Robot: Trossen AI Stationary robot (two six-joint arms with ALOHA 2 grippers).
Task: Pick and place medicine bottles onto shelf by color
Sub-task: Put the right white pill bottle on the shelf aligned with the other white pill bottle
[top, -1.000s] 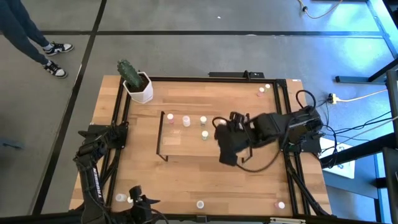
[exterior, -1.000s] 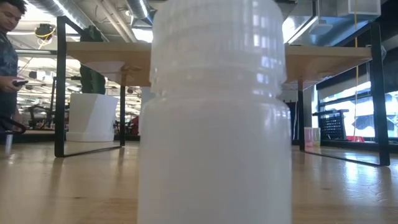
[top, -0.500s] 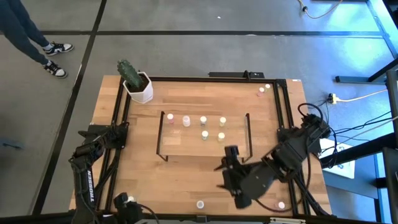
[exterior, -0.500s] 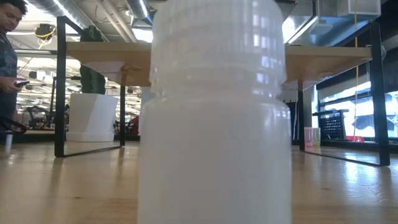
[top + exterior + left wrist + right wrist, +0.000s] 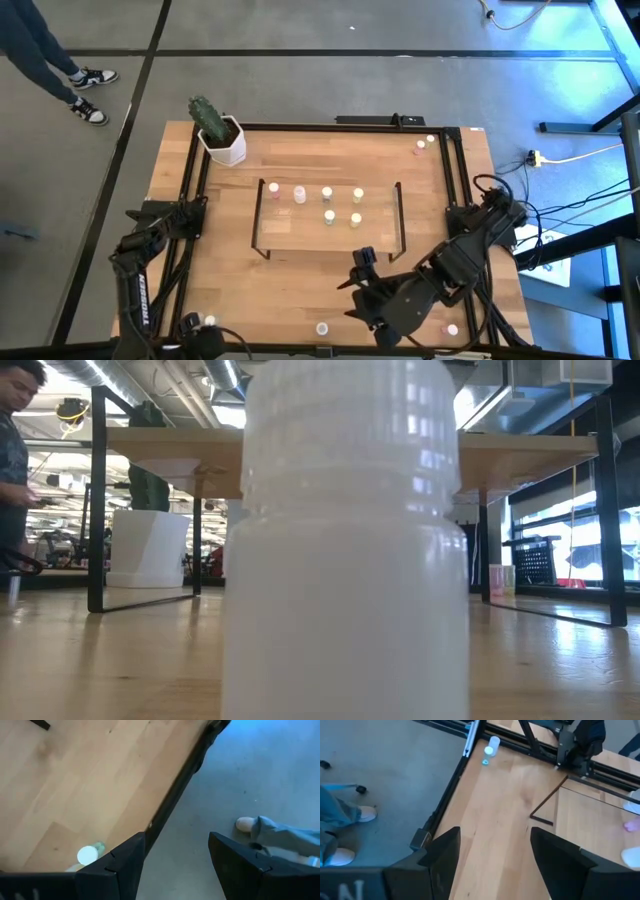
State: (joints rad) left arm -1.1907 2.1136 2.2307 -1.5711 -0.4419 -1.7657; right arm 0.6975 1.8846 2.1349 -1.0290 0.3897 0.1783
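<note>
the medicine bottles (image 5: 327, 205) are partly sorted: six stand on the shelf (image 5: 300, 238), while several wait near the table edges. right gripper (image 5: 352, 285) hangs empty with its fingers spread, as does the left gripper (image 5: 175, 865).

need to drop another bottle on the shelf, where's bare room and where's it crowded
The shelf's near half is bare wood, as is its far right corner. Its far strip is crowded: a pink bottle, three pale ones and two yellow ones cluster there. The right gripper hangs open just in front of the shelf.
</note>
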